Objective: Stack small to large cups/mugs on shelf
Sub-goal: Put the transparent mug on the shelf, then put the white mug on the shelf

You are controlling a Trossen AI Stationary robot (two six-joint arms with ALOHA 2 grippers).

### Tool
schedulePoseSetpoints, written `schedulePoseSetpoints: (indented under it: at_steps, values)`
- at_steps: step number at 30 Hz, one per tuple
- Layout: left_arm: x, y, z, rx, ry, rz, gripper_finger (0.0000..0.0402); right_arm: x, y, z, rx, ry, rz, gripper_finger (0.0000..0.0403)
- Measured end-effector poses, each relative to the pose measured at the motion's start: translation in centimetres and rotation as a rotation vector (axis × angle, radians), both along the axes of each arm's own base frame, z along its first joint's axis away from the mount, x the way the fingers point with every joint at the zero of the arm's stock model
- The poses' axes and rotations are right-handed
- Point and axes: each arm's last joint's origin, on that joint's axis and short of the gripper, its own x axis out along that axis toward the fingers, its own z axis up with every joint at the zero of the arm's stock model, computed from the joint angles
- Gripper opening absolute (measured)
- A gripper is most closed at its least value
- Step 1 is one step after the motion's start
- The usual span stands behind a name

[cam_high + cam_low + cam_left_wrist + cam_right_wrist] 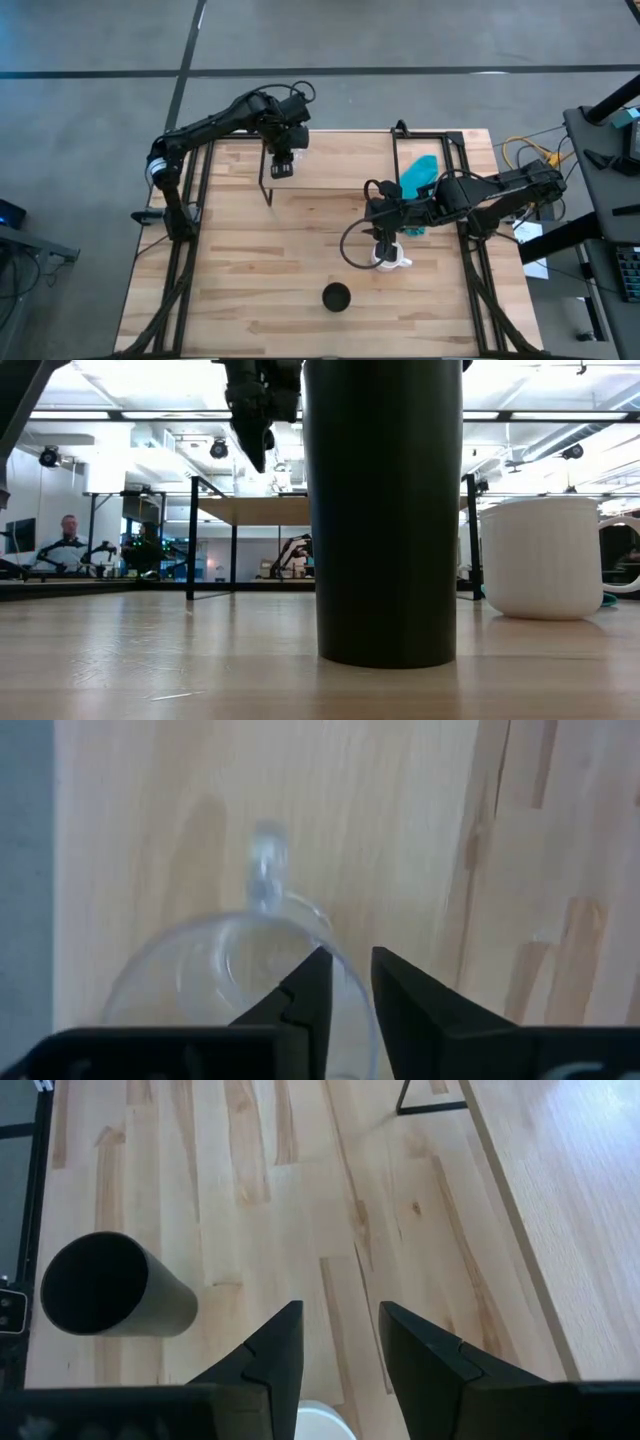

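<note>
- Left wrist view shows the risk: the left claw [345, 982] pinches only the thin rim of the glass cup [225, 970] over the shelf [380, 800], so a slip or tilt on release seems possible.
- Its fingers sit nearly closed on that rim.
- Right claw [340, 1340] hovers part-open above the mug [390, 258], holding nothing; the black cup [336, 297] stands on the worktop [260, 290].

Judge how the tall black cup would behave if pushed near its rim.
The black cup stands upright, tall against its narrow base, so a high push would probably tip it. Once down, its straight round wall would likely roll. It looks rigid, and its smooth wall may slip in a light grip.
</note>
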Motion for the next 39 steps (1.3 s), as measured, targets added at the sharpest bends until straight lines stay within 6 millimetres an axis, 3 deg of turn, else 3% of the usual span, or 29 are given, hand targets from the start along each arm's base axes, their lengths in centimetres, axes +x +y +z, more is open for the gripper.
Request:
schedulePoseSetpoints:
  at_steps: [7, 17, 22, 28, 34, 39]
  values:
    - [-0.5, -0.3, 0.7, 0.002, -0.018, 0.024, 0.0068, 0.0, 0.0, 0.0, 0.000, 0.000, 0.000, 0.0128]
    - [-2.3, -1.7, 5.0, 0.045, -0.155, 0.065, 0.0068, 0.0, 0.0, 0.0, -0.001, 0.001, 0.000, 0.0128]
    - [-4.2, -4.0, 8.4, 0.027, -0.293, 0.071, 0.0068, -0.2, 0.0, -0.1, 0.016, 0.028, 0.018, 0.0128]
    - [-7.3, -8.0, 11.8, -0.020, -0.455, -0.014, 0.0068, -1.2, 0.4, -0.8, 0.161, 0.180, 0.080, 0.0128]
    - [-9.6, -10.7, 14.0, -0.035, -0.593, -0.069, 0.0068, -2.5, 0.3, -1.7, 0.140, 0.339, 0.054, 0.0128]
    - [-10.3, -11.6, 15.0, -0.025, -0.677, -0.109, 0.0068, -2.4, 0.3, -3.1, 0.142, 0.362, 0.030, 0.0128]
